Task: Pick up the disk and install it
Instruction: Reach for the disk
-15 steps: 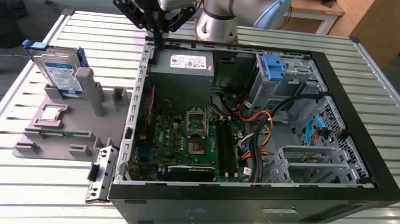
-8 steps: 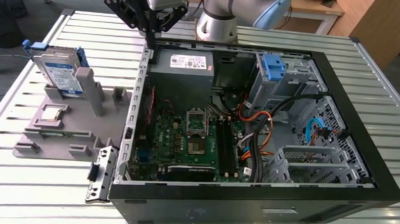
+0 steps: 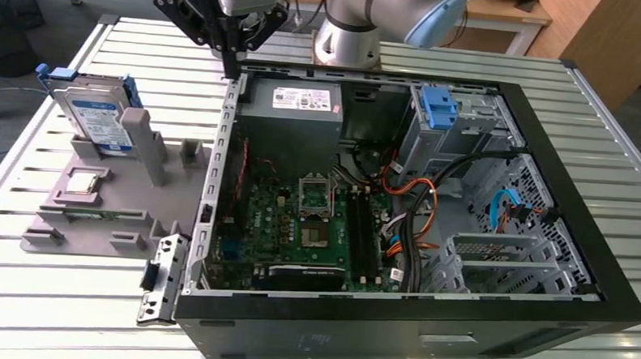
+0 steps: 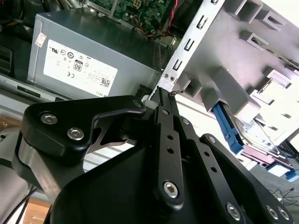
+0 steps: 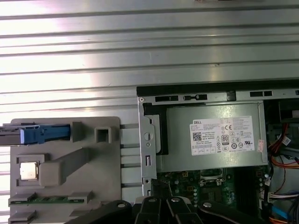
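In the exterior view, one disk (image 3: 93, 121) is seen standing on edge in a slot of the single grey holder (image 3: 103, 198), in the upper part of the exterior view's left, just beside the open computer case (image 3: 346, 335). It is judged to be propped upright there so that its flat faces can be reached from above. The one pincer (image 3: 234, 66) is held over the case's rear corner, near the disk but apart from it, with its two fingers drawn together and nothing between them. Holder and case are both carried by the slatted bench (image 3: 142, 46). Inside the case one grey power supply (image 3: 302, 106) and one bare blue bracket (image 3: 437, 107) are counted. The bracket is seated in the drive cage, which is judged to be where a drive belongs. In the second wrist view, the pincer (image 4: 161, 91) is shown narrowed to a closed, empty tip close to the case's metal edge. The disk (image 4: 254, 133) is seen beyond it in the holder, with one blue rail (image 4: 226, 123) turned toward the camera. In the first wrist view, the disk (image 5: 32, 135) is seen edge-on in its slot, not yet lifted, and the pincer (image 5: 163, 201) is placed between holder and power supply (image 5: 215, 137).
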Controlling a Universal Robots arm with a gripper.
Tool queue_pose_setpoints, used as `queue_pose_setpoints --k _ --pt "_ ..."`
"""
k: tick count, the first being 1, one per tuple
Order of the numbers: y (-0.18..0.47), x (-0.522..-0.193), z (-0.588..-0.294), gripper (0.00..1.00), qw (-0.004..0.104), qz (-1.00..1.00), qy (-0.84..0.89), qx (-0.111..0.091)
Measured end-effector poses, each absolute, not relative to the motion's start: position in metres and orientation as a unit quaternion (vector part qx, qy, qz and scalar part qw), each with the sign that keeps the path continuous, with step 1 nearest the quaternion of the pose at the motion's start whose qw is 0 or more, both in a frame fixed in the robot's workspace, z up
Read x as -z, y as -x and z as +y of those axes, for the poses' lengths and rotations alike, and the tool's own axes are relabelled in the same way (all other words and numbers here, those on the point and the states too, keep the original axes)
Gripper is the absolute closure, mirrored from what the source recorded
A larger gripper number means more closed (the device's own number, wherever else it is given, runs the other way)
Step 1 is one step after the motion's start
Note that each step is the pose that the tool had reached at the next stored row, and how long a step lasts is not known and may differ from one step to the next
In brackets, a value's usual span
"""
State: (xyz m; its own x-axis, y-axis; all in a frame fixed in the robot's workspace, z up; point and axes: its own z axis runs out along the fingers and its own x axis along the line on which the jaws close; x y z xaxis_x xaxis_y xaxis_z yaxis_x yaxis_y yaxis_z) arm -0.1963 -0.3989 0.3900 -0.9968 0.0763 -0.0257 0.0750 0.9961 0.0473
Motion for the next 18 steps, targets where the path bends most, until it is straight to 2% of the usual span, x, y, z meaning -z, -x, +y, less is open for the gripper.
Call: queue_pose_setpoints --k 18 --pt "0.231 -0.388 -0.399 0.90 0.016 0.999 -0.038 -0.023"
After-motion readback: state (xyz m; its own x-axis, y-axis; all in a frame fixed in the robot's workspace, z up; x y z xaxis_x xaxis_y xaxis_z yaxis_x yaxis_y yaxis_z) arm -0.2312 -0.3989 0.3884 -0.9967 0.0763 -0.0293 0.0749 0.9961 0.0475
